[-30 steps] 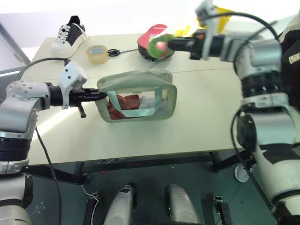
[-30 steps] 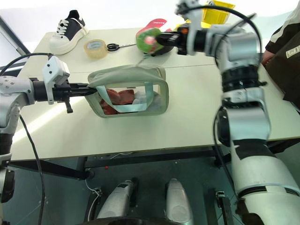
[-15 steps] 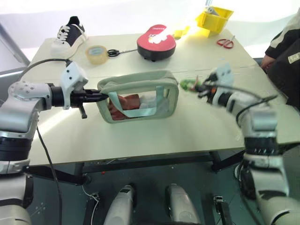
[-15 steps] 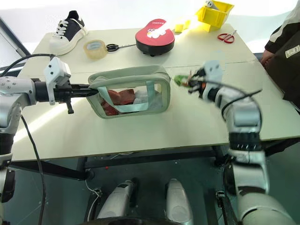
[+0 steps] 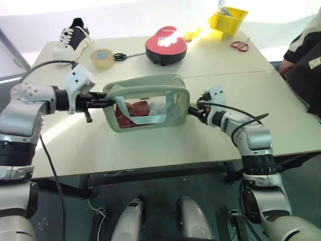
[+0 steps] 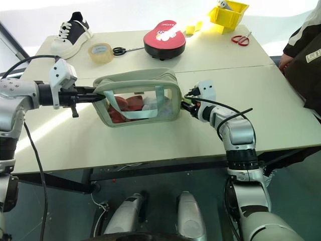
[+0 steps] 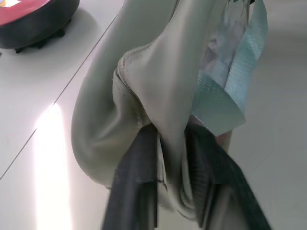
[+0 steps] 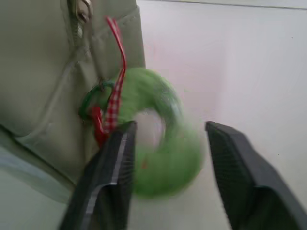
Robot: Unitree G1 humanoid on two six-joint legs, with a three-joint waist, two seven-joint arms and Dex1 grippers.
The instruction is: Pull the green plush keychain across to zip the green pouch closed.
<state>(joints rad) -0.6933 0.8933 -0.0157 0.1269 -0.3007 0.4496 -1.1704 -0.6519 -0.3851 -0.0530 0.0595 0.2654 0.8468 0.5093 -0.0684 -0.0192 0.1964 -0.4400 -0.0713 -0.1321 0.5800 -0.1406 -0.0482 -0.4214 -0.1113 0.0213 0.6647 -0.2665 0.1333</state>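
Observation:
The green pouch (image 5: 146, 102), a boxy sage-green bag with clear sides, lies in the middle of the table. Its zipper runs closed along the top. My left gripper (image 5: 111, 103) is shut on the fabric at the pouch's left end; the wrist view shows a fold of the seam (image 7: 144, 100) pinched between the fingers (image 7: 136, 187). My right gripper (image 5: 193, 111) sits at the pouch's right end, open. The green plush keychain (image 8: 165, 158) hangs from the zipper pull there on a red checked ribbon. It lies loosely between the spread fingers (image 8: 230, 158).
At the back of the table are a sneaker (image 5: 75, 34), a tape roll (image 5: 103, 56), black scissors (image 5: 122, 56), a red oval case (image 5: 166, 44), a yellow bin (image 5: 229, 19) and red scissors (image 5: 239, 45). A person in a dark jacket (image 5: 306, 55) stands at the right edge.
My right arm swung down from high over the red case to the pouch's right end, carrying the keychain, and its fingers have spread apart. The left arm stayed put.

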